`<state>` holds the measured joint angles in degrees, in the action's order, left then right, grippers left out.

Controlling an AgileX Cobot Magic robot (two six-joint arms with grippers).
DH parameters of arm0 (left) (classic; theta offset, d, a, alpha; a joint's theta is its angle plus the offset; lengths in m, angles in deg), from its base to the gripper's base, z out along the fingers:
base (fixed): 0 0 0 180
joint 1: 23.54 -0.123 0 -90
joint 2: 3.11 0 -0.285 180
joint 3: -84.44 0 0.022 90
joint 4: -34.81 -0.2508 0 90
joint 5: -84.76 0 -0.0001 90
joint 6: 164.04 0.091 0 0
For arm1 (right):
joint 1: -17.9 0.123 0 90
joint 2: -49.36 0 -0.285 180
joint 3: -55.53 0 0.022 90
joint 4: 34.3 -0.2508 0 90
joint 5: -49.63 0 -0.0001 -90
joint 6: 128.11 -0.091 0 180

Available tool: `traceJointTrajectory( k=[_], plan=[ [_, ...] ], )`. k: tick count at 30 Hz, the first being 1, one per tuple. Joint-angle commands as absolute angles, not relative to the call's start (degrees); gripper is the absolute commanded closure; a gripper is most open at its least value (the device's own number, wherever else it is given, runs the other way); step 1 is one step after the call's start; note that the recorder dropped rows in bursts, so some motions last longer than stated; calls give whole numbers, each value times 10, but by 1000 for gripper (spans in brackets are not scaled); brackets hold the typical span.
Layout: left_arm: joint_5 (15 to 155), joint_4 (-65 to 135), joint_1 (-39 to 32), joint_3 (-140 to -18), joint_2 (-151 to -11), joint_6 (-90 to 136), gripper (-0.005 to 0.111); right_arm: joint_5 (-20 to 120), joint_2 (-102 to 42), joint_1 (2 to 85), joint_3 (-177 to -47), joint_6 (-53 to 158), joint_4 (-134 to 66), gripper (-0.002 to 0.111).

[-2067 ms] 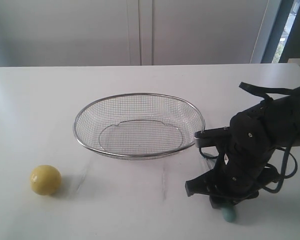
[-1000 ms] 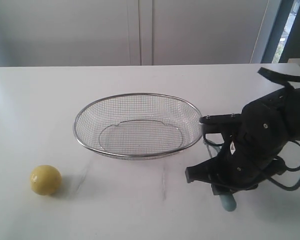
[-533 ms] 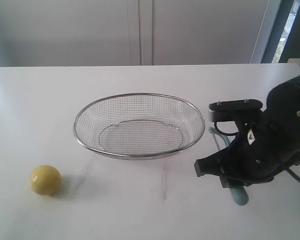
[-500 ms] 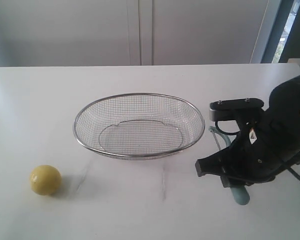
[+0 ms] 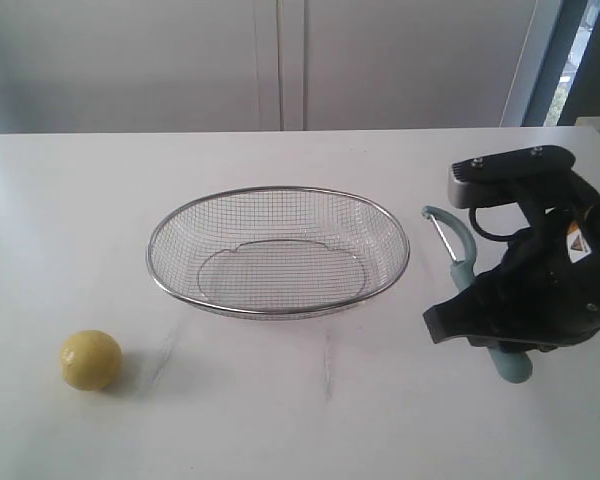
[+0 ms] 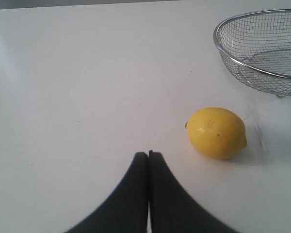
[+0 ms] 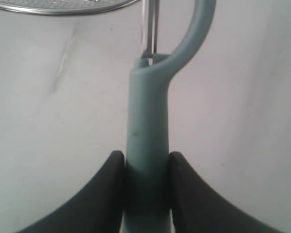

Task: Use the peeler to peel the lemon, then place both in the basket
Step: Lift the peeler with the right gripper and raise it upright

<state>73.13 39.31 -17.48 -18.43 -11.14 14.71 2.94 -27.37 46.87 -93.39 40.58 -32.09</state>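
The yellow lemon (image 5: 90, 360) lies on the white table at the front left, well apart from the wire-mesh basket (image 5: 280, 188) in the middle. In the left wrist view the lemon (image 6: 216, 132) lies just ahead of and to one side of my left gripper (image 6: 148, 154), which is shut and empty. My right gripper (image 7: 145, 158) is shut on the pale teal handle of the peeler (image 7: 147, 121). In the exterior view the peeler (image 5: 464, 268) sticks out of the black right arm (image 5: 540, 290) to the right of the basket, with its blade head toward the back.
The basket's rim (image 7: 63, 8) shows just beyond the peeler head, and its mesh wall (image 6: 262, 48) stands past the lemon. A white wall runs behind the table. The table's right edge is close to the right arm.
My right arm has risen, carrying the peeler, whose head now shows beside the basket. Lemon and basket have not moved.
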Motion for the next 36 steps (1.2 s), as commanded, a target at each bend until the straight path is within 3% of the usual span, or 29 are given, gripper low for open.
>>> traceJointTrajectory(
  k=[1, 17, 21, 36],
  plan=[
    [732, 394, -171, -183, -109, 148, 107, 19, -245, 465, -932, 434, -316, 108],
    [732, 394, -171, -183, -109, 148, 107, 23, -196, 466, -932, 526, -336, 108],
    [732, 394, -171, -183, -109, 148, 107, 24, -196, 466, -932, 649, -336, 108],
    [732, 394, -171, -183, -109, 148, 107, 60, -196, 466, -932, 632, -347, 108]
  ],
)
